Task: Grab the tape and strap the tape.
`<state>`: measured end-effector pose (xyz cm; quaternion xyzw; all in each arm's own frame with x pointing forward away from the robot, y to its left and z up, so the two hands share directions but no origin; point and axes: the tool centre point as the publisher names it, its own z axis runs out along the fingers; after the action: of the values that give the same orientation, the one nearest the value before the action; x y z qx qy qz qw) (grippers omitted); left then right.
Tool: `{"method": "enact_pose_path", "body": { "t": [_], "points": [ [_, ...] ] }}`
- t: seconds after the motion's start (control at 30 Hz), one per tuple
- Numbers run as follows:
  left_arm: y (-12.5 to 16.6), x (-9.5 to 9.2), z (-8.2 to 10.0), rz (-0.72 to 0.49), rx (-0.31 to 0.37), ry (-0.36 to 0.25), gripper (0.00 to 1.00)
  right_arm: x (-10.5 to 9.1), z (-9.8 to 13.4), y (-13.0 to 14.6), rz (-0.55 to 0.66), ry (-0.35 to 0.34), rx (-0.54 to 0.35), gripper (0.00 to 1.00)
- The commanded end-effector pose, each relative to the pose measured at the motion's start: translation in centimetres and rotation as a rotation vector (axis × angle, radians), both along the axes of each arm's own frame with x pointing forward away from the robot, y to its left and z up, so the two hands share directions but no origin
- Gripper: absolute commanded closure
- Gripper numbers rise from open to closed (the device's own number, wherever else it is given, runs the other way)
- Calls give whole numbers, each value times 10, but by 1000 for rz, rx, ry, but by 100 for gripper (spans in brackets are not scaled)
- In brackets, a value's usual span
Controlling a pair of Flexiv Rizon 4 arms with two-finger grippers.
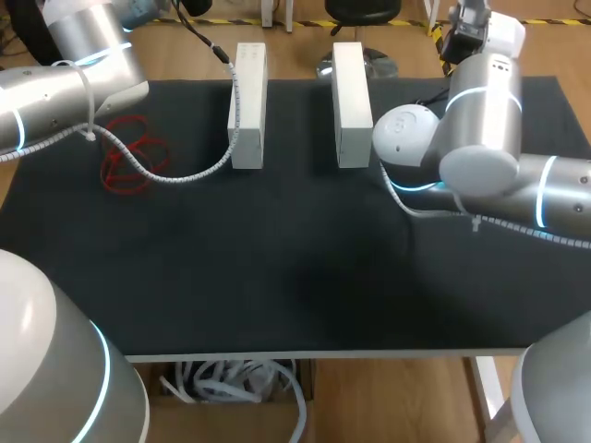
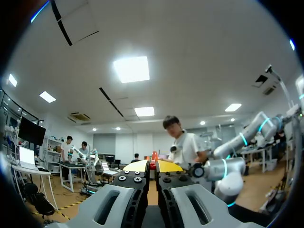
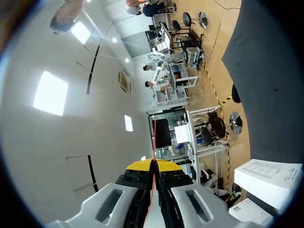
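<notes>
Currently, the red tape is found loosely tangled on the black mat, left of two white boxes. Left gripper: fingers are pressed together, with nothing clearly held. Right gripper: fingers are closed on a thin red strand.

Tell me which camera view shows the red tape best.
The head view: the red tape lies in loose loops on the black mat. The left wrist view shows only a red bit in the left gripper; the right wrist view only a thin red line through the right gripper.
</notes>
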<state>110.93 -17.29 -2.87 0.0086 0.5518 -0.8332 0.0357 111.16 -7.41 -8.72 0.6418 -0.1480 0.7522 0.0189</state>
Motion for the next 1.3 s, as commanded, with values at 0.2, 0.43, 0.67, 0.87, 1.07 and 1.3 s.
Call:
{"method": "enact_pose_path", "body": {
  "t": [0.2,0.43,0.67,0.87,1.07,1.3],
  "points": [
    [0,1,1,0,92,-31,100,-5,-1,2,-11,6,-18,100],
    [1,1,5,-10,341,-124,100,-12,-3,0,-16,3,-39,100],
    [5,2,7,-37,625,-209,100,-21,-7,-2,-19,9,-64,100],
    [9,3,3,-34,811,-253,100,-25,-11,-3,-28,17,-91,100],
    [7,0,-2,-58,1014,-334,100,-26,-12,-3,-31,17,-111,100],
    [2,-6,-9,-150,1283,-404,100,-27,-14,-1,-29,1,-163,100]
  ]
}}
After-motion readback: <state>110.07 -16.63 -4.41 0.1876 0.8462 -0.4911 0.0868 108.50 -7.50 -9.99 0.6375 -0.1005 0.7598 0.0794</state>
